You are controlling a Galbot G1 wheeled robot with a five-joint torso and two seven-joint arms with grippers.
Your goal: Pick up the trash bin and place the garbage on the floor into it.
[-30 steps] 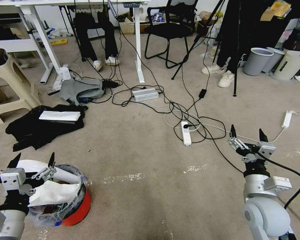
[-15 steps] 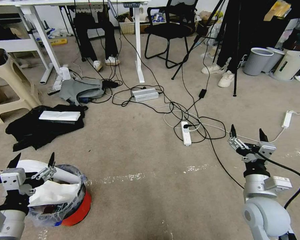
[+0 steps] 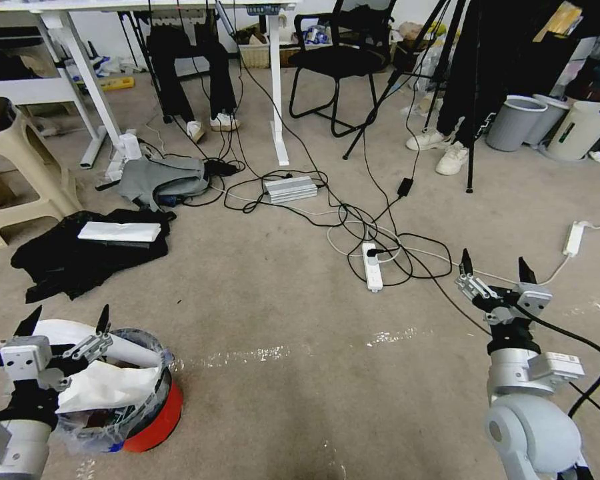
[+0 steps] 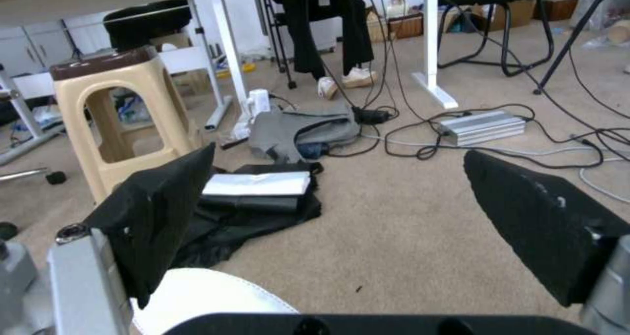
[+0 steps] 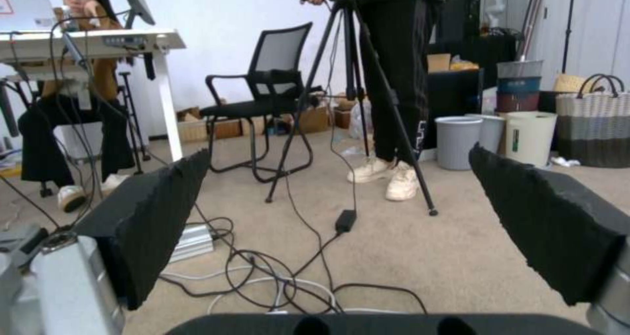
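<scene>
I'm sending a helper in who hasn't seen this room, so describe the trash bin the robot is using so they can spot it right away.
Start at the robot's left gripper, low at the near left of the carpeted floor. Right beside it stands the trash bin, small, round and red, lined with a crinkled clear bag and stuffed with white paper. The grey bin and white bin stand far off, by the tripod.

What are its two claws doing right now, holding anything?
Left gripper: open, holding nothing, poised over the trash bin.
Right gripper: open, holding nothing, raised above the floor.
</scene>
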